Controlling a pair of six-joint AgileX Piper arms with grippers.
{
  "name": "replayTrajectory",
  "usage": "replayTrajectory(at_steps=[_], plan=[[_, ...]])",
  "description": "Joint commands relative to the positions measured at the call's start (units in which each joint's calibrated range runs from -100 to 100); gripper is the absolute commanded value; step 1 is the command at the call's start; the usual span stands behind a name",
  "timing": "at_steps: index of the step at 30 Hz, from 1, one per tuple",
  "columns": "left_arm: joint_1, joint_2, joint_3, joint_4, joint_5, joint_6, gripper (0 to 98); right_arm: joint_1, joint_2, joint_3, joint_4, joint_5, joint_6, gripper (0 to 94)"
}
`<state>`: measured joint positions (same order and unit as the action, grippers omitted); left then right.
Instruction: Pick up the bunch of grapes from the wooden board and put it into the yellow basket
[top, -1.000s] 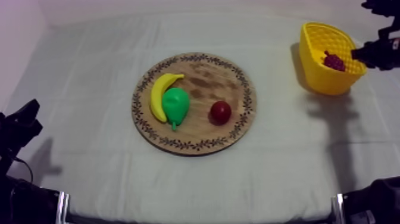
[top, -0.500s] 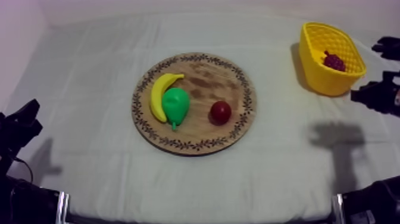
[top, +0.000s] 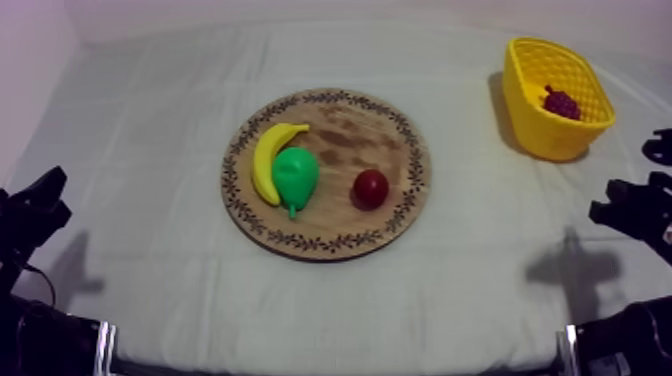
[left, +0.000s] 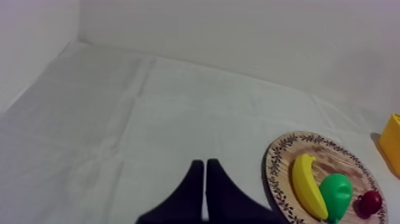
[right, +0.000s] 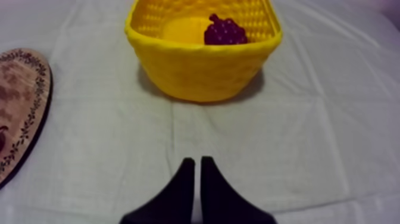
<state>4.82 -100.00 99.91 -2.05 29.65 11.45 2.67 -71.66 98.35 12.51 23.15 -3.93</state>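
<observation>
Dark purple bunch of grapes (right: 225, 31) is inside the yellow lattice-walled basket (right: 202, 71), in the right part of its inside, nothing gripping it. The basket stands upright at the far right corner of the table (top: 480, 260), which is covered with a grey-white cloth.

Status of right gripper (right: 197, 161): two black fingers pressed together into a narrow wedge, nothing between them. It's over bare cloth by the table's right edge, on the near side of the basket and clear of it.

Status of left gripper (left: 204, 162): fingers pressed together too, empty, low by the table's near left corner, well apart from the board.

The round wooden board (top: 350, 130) with patterned rim is mid-table. On it:
- yellow banana (top: 266, 160) toward the board's left edge
- green pear (top: 295, 178) touching the banana's right side
- small red fruit (top: 371, 187) toward the board's right edge, apart from the pear
</observation>
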Motion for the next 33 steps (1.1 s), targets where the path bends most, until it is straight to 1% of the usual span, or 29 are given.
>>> replayTrajectory(at_steps=[1, 4, 6, 7, 9, 12, 21, 33], plan=[[0.0, 0.0, -0.02, -0.02, 0.01, 0.0, 0.1, 0.45, -4.38, 0.78, -6.65, -0.57, 6.44, 0.6], [0.0, 0.0, -0.02, -0.02, 0.01, 0.0, 0.1, 0.85, -7.93, 1.28, -10.89, 0.72, 10.24, 0.5], [0.0, 0.0, -0.02, -0.02, 0.01, 0.0, 0.1, 0.95, -10.03, 1.41, -13.41, 2.82, 12.97, 0.4], [0.0, 0.0, -0.02, -0.02, 0.01, 0.0, 0.1, 0.92, -11.02, 1.45, -14.05, 4.29, 13.91, 0.4], [0.0, 0.0, -0.02, -0.02, 0.01, 0.0, 0.1, 0.77, -12.85, 1.49, -14.07, 6.81, 14.35, 0.4], [0.0, 0.0, -0.02, -0.02, 0.01, 0.02, 0.1, 0.8, -15.18, 1.52, -14.01, 8.5, 14.97, 0.4], [0.0, 0.0, -0.02, -0.02, 0.01, 0.0, 0.1, -0.04, -22.97, 1.54, -13.87, 10.79, 15.8, 0.4], [0.0, 0.0, -0.02, -0.02, 0.01, 0.0, 0.1, -0.66, -24.0, 1.54, -13.85, 11.6, 15.82, 0.4]])
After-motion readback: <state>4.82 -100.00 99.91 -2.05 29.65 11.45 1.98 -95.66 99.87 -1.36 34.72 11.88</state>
